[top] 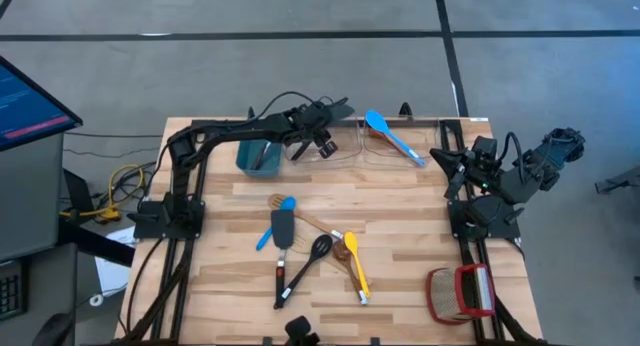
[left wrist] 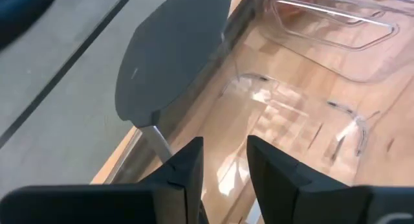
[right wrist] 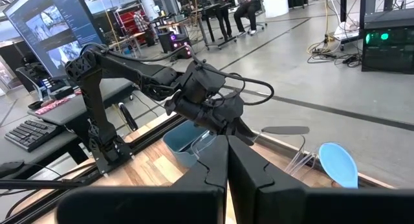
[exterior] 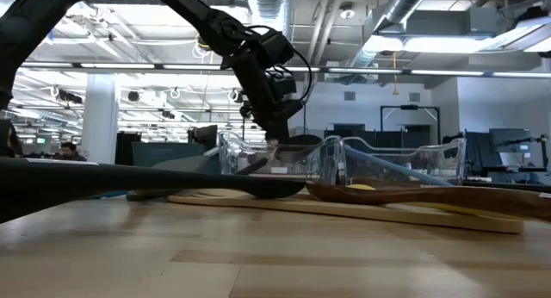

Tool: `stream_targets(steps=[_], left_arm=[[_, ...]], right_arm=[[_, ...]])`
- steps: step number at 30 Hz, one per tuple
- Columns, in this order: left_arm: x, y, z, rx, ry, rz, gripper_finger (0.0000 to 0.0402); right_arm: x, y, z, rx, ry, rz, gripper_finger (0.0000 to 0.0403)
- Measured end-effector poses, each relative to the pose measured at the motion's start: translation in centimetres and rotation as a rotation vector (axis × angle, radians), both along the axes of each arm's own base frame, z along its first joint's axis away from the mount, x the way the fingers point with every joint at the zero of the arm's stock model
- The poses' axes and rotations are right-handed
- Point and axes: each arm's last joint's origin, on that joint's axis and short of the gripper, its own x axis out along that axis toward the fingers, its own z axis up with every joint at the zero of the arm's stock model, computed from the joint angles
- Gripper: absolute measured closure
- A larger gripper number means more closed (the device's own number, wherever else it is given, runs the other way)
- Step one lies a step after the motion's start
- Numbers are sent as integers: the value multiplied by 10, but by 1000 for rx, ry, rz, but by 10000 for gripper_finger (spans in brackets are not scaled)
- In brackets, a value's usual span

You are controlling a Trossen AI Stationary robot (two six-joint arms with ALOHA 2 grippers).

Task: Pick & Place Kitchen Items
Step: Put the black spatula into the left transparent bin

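Left claw (top: 322, 144) is at the far edge of the counter (top: 400, 276), over a clear tray (top: 345, 144), fingers (left wrist: 187, 172) apart w/ a gap between, holding nothing. A black spatula (left wrist: 171, 59) lies just beside them, blade over the counter edge. Right claw (top: 445, 158) is closed, empty, at the right side. Other utensils (top: 310, 251) lie mid-counter; 1 blue spoon (top: 390, 134) in a second clear tray.

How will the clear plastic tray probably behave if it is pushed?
The clear tray looks thin-walled, so probably light and apt to slide on the smooth wooden table. Its glossy walls may be slippery to pinch.
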Motion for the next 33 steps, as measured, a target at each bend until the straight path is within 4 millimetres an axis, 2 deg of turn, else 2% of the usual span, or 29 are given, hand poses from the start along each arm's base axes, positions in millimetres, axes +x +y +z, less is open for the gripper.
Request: stream_targets(steps=[12,15,23,29,33], left_arm=[[0,0,1,8,-7,3,304],[0,-4,8,18,-22,-4,305],[-10,-12,49,77,-95,-31,305],[-30,-23,98,132,-206,-33,305],[-44,-39,131,144,-300,-87,306]], right_arm=[[0,0,0,0,0,0,403],[0,0,0,0,0,0,403],[0,0,0,0,0,0,403],[0,0,0,0,0,0,403],[0,0,0,0,0,0,403]])
